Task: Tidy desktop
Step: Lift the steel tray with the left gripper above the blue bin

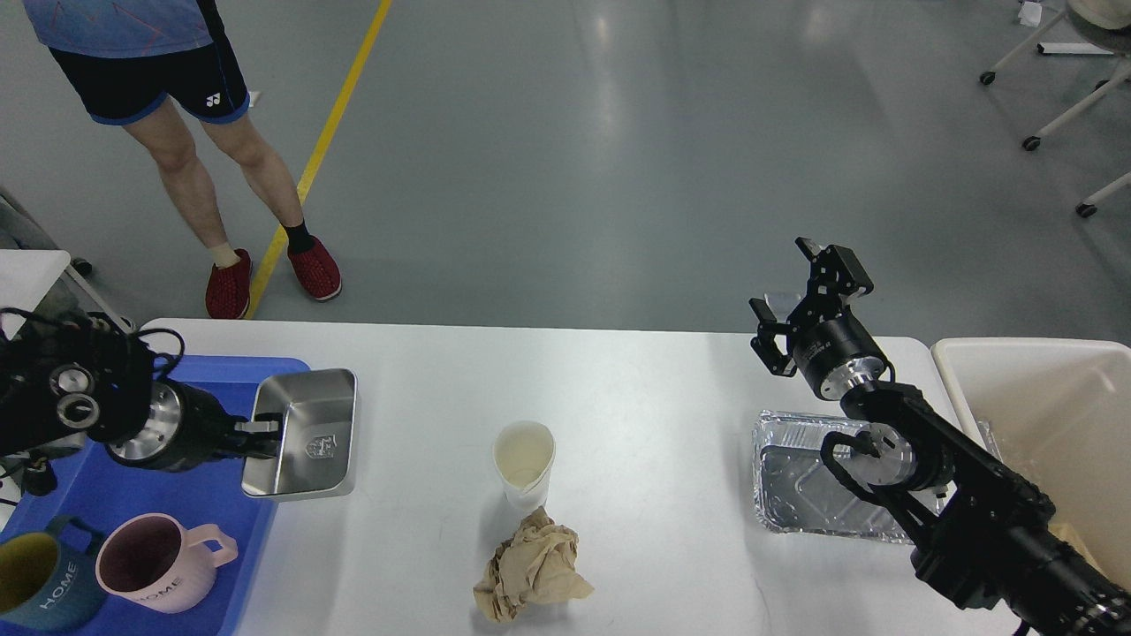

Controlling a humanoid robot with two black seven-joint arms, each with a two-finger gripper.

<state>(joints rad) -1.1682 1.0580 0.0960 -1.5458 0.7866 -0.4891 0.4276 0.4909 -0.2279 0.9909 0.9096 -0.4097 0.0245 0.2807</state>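
The large smooth white rectangular desktop (618, 380) is spanning the near half of the view, with grey floor beyond its far edge. At its left end one blue plastic tray (221, 521) is lying. Two mugs are standing in the tray's near part: one dark teal mug (40, 579) and, just to its right, one pink mug (159, 561), both lettered HOME. The left gripper (265, 435) is clamping its fingers on the left rim of one shiny rectangular steel dish (305, 433), which is straddling the tray's right edge; whether the dish is touching the surface cannot be told.

Near the middle, one white paper cup (524, 461) is standing upright, and one crumpled brown paper wad (533, 570) is lying just in front of it. To the right, one crinkled aluminium foil tray (800, 481) is resting flat, partly hidden by the right arm. The right gripper (800, 291) is hanging above the desktop's far right edge with its fingers spread apart and holding nothing. One cream-coloured bin (1043, 397) is sitting at the far right. One person in red shoes (274, 274) is standing on the floor beyond the left end.
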